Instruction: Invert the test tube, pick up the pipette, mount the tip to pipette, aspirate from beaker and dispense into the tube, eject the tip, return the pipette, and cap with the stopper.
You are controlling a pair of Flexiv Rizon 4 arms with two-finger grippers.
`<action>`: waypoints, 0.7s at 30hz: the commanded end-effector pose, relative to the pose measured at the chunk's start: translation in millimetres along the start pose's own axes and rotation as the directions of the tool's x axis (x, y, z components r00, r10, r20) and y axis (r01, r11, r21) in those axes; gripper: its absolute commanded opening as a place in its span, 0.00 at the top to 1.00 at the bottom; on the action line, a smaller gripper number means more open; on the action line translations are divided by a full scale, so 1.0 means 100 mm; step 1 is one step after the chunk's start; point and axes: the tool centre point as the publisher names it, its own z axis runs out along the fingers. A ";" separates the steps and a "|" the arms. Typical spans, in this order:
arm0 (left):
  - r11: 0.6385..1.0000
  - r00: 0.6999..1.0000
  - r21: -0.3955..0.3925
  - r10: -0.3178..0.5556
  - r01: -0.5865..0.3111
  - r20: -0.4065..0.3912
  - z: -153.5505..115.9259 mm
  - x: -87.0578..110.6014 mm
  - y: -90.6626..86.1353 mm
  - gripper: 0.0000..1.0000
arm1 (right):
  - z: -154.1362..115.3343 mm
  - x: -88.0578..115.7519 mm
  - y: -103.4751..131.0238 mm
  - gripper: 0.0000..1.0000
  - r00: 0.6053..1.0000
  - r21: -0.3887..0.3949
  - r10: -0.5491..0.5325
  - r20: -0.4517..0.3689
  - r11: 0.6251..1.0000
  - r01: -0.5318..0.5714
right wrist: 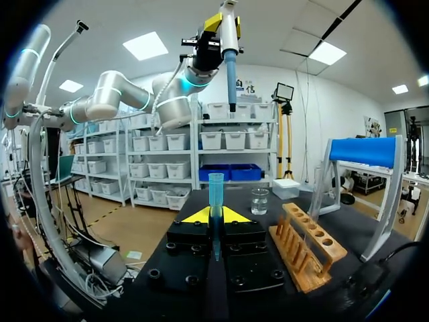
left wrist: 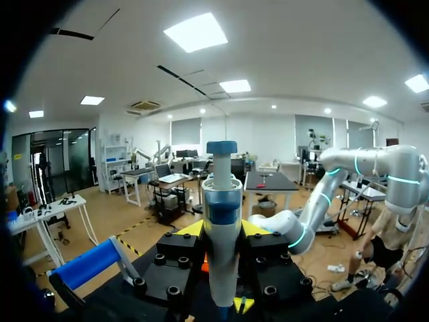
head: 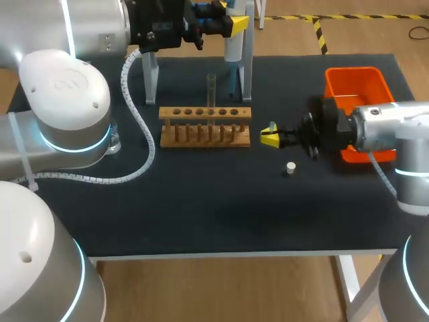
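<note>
- Left gripper [left wrist: 222, 229] clamped on pipette [left wrist: 222, 191], held high behind the rack [head: 204, 126].
- Orange bin [head: 358, 82] far right, partly under the right arm.
- Rack mid-table, tube [head: 210, 89] upright in it.
- Right gripper [head: 269, 137] just beside the rack, pinching tip [right wrist: 216, 194].
- Beaker [head: 114, 141] half hidden by the left arm.
- Stopper [head: 290, 168] on the mat near the right gripper.

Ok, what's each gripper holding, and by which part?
Left gripper is shut on the pipette, around its upper body. Right gripper is shut on the blue tip, about mid-length, wide end pointing up.
</note>
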 end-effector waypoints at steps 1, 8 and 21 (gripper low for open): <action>1.000 1.000 -0.001 0.000 0.000 -0.002 -0.01 0.00 -0.01 1.00 | 0.19 -0.12 0.01 1.00 1.000 0.001 -0.002 -0.013 1.000 0.002; 1.000 1.000 -0.001 0.000 0.000 -0.002 -0.01 0.00 -0.01 1.00 | 0.37 -0.21 0.05 1.00 1.000 -0.006 -0.012 -0.025 1.000 0.012; 1.000 1.000 -0.001 0.000 0.000 -0.002 -0.01 0.00 -0.01 1.00 | 0.59 -0.31 0.10 1.00 0.999 -0.056 -0.030 -0.023 0.998 0.028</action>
